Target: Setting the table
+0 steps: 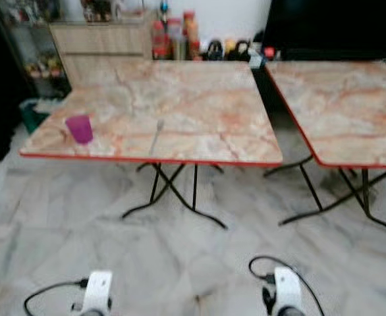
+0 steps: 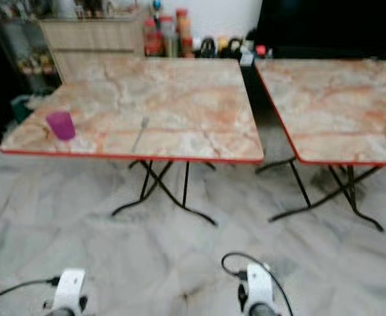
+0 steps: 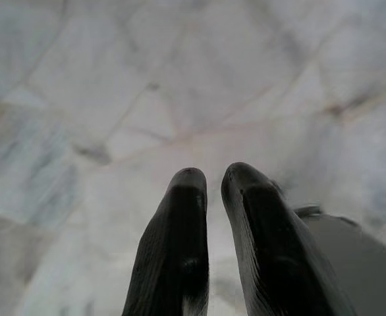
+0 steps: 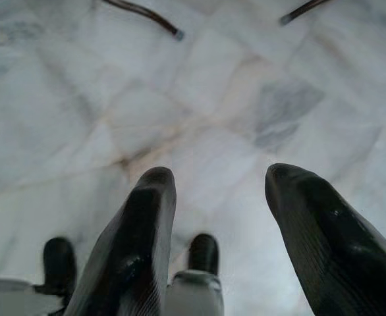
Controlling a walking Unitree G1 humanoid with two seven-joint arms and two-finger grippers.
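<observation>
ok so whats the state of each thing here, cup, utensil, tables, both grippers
purple cup: upright near the left front corner of the left table, contents cannot be told
utensil: lying flat near the front edge of the left table, apart from the cup
right table: standing beside the left table
left gripper: fingers nearly together, holding nothing, over the floor
right gripper: open, holding nothing, over the floor

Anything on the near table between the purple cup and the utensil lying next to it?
Nothing visible. Bare marble tabletop separates the purple cup near the front-left corner from the utensil at mid-front. Both grippers hang over the floor.
</observation>
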